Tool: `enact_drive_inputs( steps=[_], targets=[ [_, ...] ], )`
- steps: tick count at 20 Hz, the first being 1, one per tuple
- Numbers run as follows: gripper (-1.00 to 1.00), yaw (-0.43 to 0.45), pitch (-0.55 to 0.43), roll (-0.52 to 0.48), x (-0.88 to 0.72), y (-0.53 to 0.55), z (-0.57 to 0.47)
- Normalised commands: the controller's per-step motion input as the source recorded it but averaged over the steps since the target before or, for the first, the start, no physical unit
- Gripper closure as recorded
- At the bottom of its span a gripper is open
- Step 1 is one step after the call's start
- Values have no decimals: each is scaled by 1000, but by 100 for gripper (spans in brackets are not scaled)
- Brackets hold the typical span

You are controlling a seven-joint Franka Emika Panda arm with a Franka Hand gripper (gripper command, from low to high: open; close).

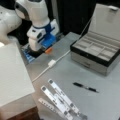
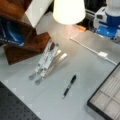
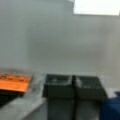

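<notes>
The white and blue arm (image 1: 40, 27) is folded low at the table's back, at a front view's top left, and my gripper (image 1: 38, 52) hangs well above the grey table (image 1: 75, 72). In the wrist view my gripper (image 3: 74, 83) shows two dark fingers (image 3: 58, 86) pressed side by side, shut with nothing between them. An orange piece (image 3: 13, 82) lies just left of them, also seen as the orange piece (image 1: 48, 50) beside the arm. A black pen (image 1: 85, 87) lies far from the gripper, mid-table; in a front view the pen (image 2: 69, 86) is near the bottom.
An open grey compartment box (image 1: 100, 50) stands at a front view's right. A white cable with an adapter (image 1: 51, 62) crosses the table. A folded metal stand (image 1: 60, 100) lies near the front edge. A white lampshade (image 2: 68, 10) and a wooden stand (image 2: 22, 45) fill one side.
</notes>
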Motion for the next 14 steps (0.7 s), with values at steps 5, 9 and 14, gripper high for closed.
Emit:
enact_drive_inputs(
  steps=[5,9,14],
  targets=[
    [100,139,-266,-91,-251,-109,-496],
    [100,116,-307,-45,-271,-184,-479],
    [100,135,-314,-24,-344,-244,-373]
  ],
)
